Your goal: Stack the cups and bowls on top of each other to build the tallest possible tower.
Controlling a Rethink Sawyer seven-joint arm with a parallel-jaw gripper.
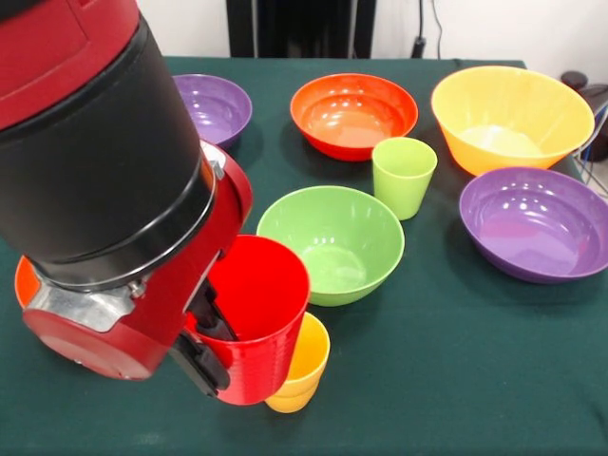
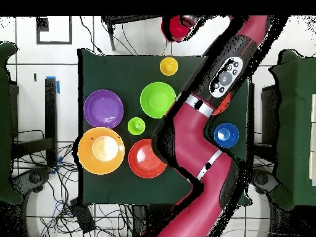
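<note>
My gripper [image 1: 211, 344] is shut on the red cup [image 1: 255, 318], with one black finger inside the rim and one outside the wall. The cup hangs tilted, its mouth facing up and slightly to the left. In the overhead view the red cup [image 2: 178, 29] shows past the table's far edge. The yellow cup [image 1: 302, 369] stands upright just behind and below it, also seen as the yellow cup [image 2: 168, 66]; whether the two touch I cannot tell. The light green bowl [image 1: 331, 242] sits mid-table with the light green cup [image 1: 404, 176] beside it. The small blue bowl [image 2: 226, 134] shows only from overhead.
A red-orange bowl [image 1: 353, 114], a large orange bowl [image 1: 511, 119] and two purple bowls [image 1: 537, 223] [image 1: 214, 106] ring the table. Another red-orange bowl [image 1: 23, 281] peeks out from behind the arm. The arm fills the left foreground and hides that part of the green cloth.
</note>
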